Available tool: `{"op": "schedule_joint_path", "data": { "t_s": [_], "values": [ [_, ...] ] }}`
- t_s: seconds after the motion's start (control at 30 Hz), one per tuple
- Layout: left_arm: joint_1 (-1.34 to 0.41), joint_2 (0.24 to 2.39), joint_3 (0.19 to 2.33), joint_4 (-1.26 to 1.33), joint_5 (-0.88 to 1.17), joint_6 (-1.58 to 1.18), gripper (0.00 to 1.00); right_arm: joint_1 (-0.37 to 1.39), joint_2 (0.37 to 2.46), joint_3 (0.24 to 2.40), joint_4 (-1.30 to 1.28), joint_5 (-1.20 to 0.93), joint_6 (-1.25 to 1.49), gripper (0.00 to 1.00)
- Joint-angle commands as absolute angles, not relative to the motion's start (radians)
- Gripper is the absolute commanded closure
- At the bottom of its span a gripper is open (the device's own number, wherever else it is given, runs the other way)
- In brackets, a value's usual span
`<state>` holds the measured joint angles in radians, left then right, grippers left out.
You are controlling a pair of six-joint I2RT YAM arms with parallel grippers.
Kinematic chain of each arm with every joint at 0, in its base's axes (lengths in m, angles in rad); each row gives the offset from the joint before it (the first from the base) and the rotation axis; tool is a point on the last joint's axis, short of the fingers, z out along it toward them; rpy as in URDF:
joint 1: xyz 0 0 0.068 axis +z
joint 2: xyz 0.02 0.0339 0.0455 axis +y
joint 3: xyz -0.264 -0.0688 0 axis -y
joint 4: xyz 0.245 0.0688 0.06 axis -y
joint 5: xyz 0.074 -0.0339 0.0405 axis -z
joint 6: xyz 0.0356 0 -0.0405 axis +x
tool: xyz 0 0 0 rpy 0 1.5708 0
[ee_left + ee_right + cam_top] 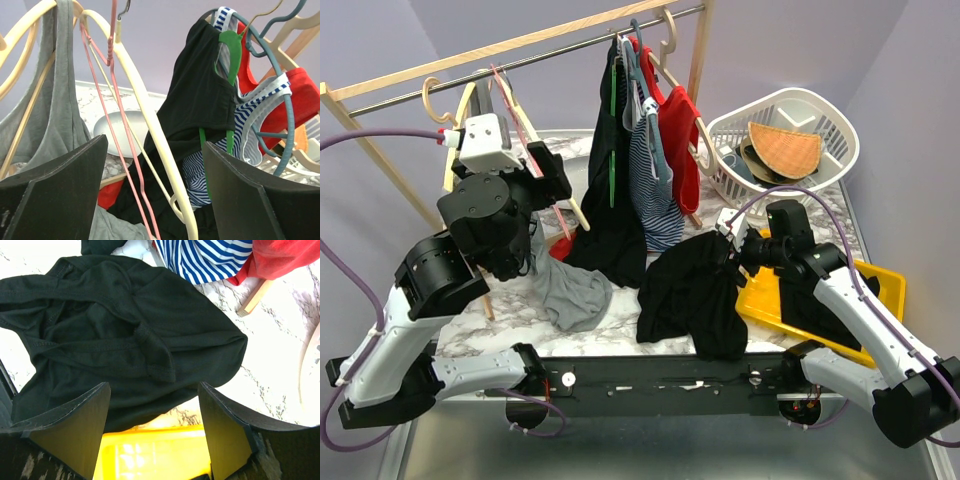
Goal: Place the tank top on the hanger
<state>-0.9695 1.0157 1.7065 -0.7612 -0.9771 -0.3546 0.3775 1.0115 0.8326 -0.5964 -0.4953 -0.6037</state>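
**Task status:** early, with nothing on the hanger yet. **Tank top** [692,290]: plain black, crumpled in a heap on the marble table [615,335]. Its edge touches the yellow tray [880,285] on the side that faces the left arm, and no strap is spread or lifted. **Right gripper** [154,390]: poised over that heap just beside the tray, jaws spread wide with nothing between them, the fabric lying below the fingers. **Hanger** [136,82]: slim cream wood with a dark metal hook, hanging at the rack rail [540,54], well apart from the tray on the far side of the table. It carries no garment as far as the wrist view shows. **Left gripper** [155,142]: raised at the hanger, far from the tray, jaws wide apart with the hanger's curved arm showing between them. You cannot tell whether either finger touches it, and nothing is clamped. **Outstanding, by my reckoning:** you have to secure the hanger, lift the top by a strap or the neckline, thread the hanger's arms through the openings, and let the fabric settle on its shoulders.
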Motion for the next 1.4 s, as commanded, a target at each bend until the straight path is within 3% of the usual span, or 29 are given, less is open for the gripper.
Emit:
{"op": "schedule_joint_path", "data": {
  "t_s": [0.0,0.43,0.67,0.87,1.17,1.37],
  "values": [
    [-0.942,1.052,1.683,-0.738,-0.988,-0.364,0.16,0.374,1.009,0.839,-0.606,-0.491,-0.615,0.21],
    [-0.761,1.12,1.625,-0.709,-0.854,-0.413,0.32,0.373,0.999,0.836,-0.601,-0.486,-0.618,0.21],
    [-0.738,1.115,1.609,-0.681,-0.813,-0.408,0.65,0.373,1.003,0.836,-0.603,-0.485,-0.621,0.21],
    [-0.733,1.109,1.624,-0.669,-0.778,-0.411,0.82,0.371,1.002,0.835,-0.603,-0.485,-0.621,0.2],
    [-0.735,1.057,1.632,-0.62,-0.664,-0.417,0.96,0.373,1.003,0.834,-0.601,-0.483,-0.623,0.2],
    [-0.733,1.025,1.621,-0.614,-0.626,-0.408,0.99,0.373,1.005,0.831,-0.601,-0.483,-0.623,0.2]
  ]
}}
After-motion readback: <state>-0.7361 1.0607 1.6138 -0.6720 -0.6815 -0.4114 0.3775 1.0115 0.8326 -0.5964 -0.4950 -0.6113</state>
